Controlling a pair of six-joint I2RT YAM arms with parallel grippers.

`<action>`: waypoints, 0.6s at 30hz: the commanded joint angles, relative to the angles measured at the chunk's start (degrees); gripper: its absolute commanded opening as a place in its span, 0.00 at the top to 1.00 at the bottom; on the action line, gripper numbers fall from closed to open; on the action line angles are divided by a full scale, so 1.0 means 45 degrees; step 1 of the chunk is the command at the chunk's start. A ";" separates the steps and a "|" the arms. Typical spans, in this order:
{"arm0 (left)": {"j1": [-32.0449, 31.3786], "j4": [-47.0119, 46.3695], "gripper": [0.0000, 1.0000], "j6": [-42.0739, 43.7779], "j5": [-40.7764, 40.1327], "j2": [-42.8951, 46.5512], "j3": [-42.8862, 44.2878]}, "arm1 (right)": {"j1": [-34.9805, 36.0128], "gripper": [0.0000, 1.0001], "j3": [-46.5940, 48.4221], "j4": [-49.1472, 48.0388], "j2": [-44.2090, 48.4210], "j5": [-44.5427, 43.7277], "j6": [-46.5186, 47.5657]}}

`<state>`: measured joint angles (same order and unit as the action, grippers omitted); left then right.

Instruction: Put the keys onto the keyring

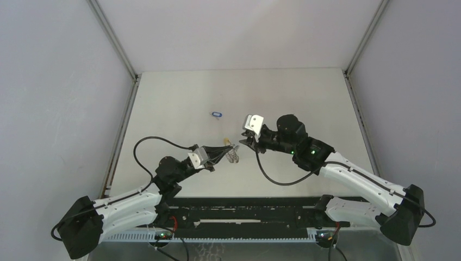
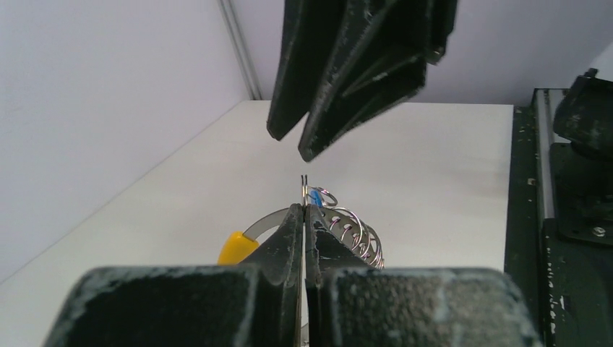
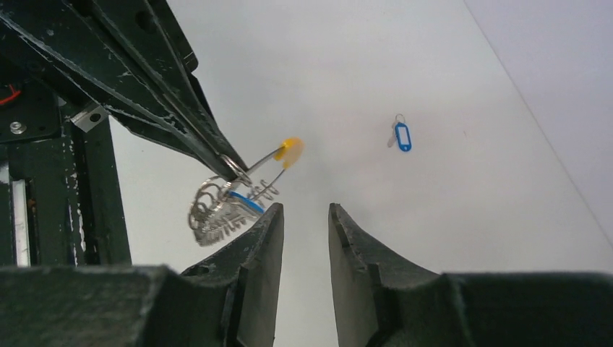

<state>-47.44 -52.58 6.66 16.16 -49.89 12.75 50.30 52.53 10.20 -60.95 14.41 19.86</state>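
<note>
My left gripper (image 1: 223, 153) (image 2: 304, 210) is shut on the keyring (image 1: 233, 155) and holds it above the table. The ring is a silvery coiled loop (image 2: 356, 233) with a yellow piece (image 2: 236, 248); it also shows in the right wrist view (image 3: 220, 210). A blue tag (image 3: 242, 201) (image 2: 316, 196) of one key sits among the ring's coils. My right gripper (image 1: 244, 140) (image 3: 305, 217) is open and empty, just right of the ring, its left finger close beside it. The other key with a blue tag (image 1: 217, 114) (image 3: 401, 136) lies on the table beyond both grippers.
The white table (image 1: 304, 98) has metal frame rails along its left and right edges (image 1: 124, 130). The black base rail with cables (image 1: 244, 215) runs along the near edge. The right arm's fingers (image 2: 347, 87) hang over the ring in the left wrist view.
</note>
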 commanded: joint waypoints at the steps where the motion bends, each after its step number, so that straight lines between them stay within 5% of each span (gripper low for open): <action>1: 0.0102 -0.0758 1.00 0.0136 0.1132 0.0278 -0.0221 | -0.0920 0.71 0.0123 -0.0173 0.0594 0.3280 0.0598; 8: 0.0210 -0.0777 1.00 0.0012 0.2135 0.0214 -0.0025 | -0.1705 0.75 0.0134 -0.0201 0.0288 0.6495 0.1491; 18: 0.0288 -0.1434 1.00 -0.0402 0.2518 0.0079 -0.0060 | -0.1745 0.78 0.0709 0.1101 -0.0491 0.7587 0.2361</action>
<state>-46.48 -53.76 6.37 26.02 -49.84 12.75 42.72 52.99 13.82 -63.02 44.56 28.03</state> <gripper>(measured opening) 0.010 0.221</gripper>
